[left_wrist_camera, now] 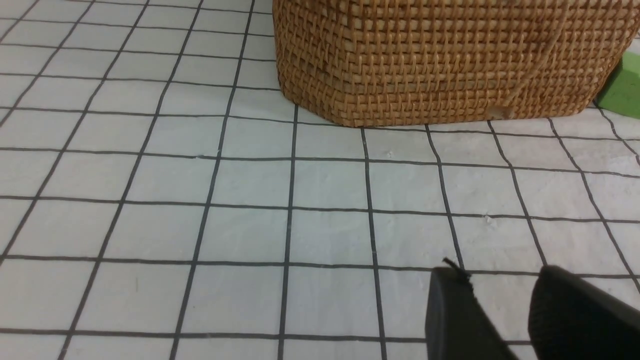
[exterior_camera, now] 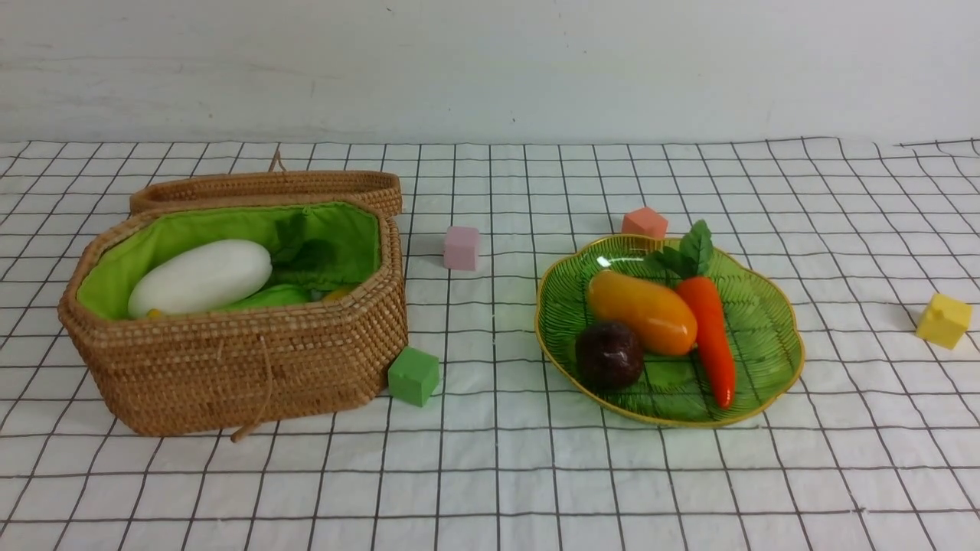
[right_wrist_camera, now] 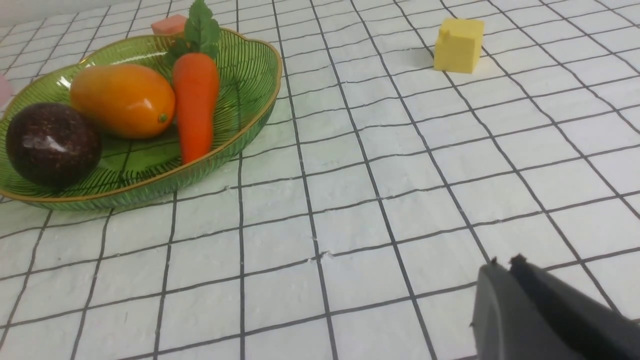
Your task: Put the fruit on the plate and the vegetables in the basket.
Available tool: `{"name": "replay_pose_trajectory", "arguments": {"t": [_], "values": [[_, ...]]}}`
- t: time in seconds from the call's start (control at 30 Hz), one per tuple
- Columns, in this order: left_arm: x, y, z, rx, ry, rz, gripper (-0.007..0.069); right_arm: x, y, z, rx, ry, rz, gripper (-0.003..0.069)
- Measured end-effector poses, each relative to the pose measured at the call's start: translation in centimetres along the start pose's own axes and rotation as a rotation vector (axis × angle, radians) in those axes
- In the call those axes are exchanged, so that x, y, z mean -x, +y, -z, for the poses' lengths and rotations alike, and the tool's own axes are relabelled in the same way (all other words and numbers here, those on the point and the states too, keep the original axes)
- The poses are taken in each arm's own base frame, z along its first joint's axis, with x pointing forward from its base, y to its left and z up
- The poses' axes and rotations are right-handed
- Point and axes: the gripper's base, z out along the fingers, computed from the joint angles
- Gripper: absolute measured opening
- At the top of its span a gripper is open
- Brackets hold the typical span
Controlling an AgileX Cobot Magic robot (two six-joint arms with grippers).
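Grid-lined cloth (exterior_camera: pixel 490 474) bears, at front-view right, the plate (exterior_camera: pixel 773 337) holding fruit (exterior_camera: pixel 641 312) correctly and a carrot (exterior_camera: pixel 712 337) seemingly misplaced, while the left gripper (left_wrist_camera: pixel 492 300) stands parted, the right (right_wrist_camera: pixel 500 262) closed.

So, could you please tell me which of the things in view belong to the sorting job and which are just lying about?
For the job:
- basket
- white radish
- plate
- mango
- dark ball-shaped fruit
- carrot

Just lying about:
- green cube
- pink cube
- coral cube
- yellow cube
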Motion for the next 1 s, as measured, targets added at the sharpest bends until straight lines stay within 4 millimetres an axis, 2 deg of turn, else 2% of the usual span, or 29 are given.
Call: {"name": "replay_pose_trajectory", "arguments": {"t": [1.0], "values": [[-0.02, -0.19, 0.00, -0.035, 0.003, -0.013, 0.0238, 0.00, 0.01, 0.00, 0.001, 0.000, -0.001, 0.0057]]}}
